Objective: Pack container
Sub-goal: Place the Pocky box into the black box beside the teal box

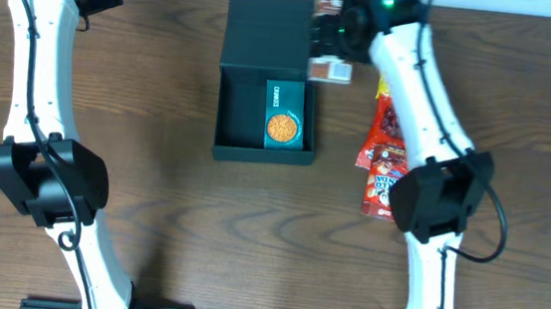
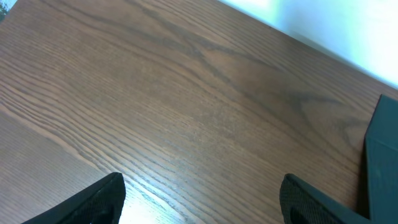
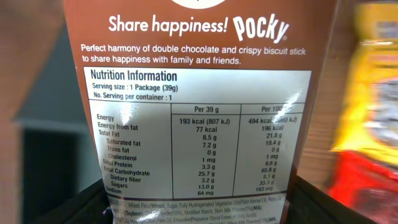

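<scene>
You have one dark brown wood-grain table [image 1: 159,114]. The container [image 1: 262,155] rests directly on it, open, with its flap lid turned back on the far side. Right of the container, near but not touching, red snack packets [image 1: 381,184] lie overlapping in a column. A yellow packet [image 1: 382,86] lies at their far end, partly hidden.

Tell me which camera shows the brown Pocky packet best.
The right wrist view: the Pocky packet fills the frame, its nutrition label readable. Overhead shows only a small sliver at the right gripper beside the box. The left wrist view shows none of it.
</scene>
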Controlling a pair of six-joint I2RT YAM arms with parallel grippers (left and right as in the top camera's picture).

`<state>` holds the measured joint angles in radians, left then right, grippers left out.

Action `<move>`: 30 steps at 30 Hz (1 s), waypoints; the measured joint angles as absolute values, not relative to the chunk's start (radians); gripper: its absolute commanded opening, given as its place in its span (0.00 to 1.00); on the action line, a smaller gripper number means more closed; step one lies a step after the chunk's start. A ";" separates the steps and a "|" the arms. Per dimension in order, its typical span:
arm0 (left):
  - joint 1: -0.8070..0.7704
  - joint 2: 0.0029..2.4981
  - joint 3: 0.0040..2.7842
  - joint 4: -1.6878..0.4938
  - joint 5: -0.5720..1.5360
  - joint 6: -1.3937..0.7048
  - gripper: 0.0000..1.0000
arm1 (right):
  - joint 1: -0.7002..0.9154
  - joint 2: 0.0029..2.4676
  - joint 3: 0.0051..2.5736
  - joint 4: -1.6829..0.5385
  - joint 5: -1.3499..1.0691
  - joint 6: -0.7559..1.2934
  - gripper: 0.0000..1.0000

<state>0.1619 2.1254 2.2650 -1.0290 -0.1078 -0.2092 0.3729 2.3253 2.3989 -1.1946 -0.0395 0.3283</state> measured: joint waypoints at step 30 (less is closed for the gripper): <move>0.162 2.125 2.265 -1.045 -0.108 -0.209 0.80 | 0.678 2.326 2.291 -1.203 -0.044 0.527 0.72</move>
<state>0.1619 2.1254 2.2650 -1.0447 -0.1081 -0.2092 0.6777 2.3257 2.2910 -1.2034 -0.0441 0.5274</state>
